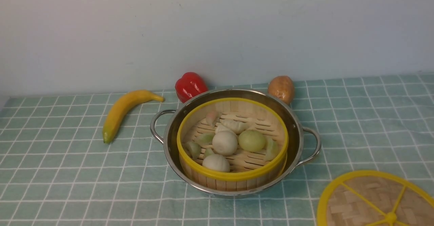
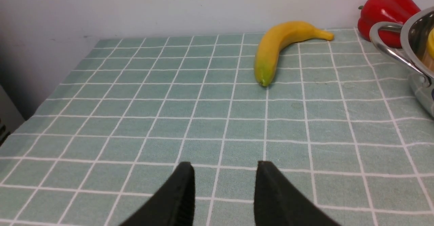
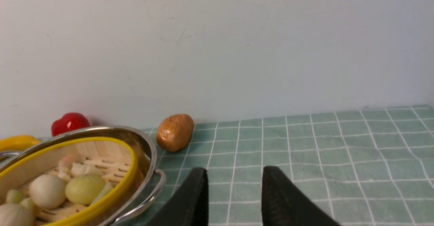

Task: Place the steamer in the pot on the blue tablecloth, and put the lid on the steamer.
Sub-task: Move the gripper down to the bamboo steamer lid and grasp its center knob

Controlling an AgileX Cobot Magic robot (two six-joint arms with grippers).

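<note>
Steamer [image 1: 234, 176] sits in pot [image 1: 294, 128]; lid [image 1: 368, 199] partly cropped, apparently flat.

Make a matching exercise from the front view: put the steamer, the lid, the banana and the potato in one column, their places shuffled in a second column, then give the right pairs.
Things
1. steamer
2. lid
3. banana
4. potato

Places
A. lying on the blue tablecloth, left of the pot
B. just behind the pot's far right rim
C. sitting inside the pot
D. flat on the blue tablecloth at the near right, partly cut off by the picture's edge

Pairs: 1-C, 2-D, 3-A, 4-B
</note>
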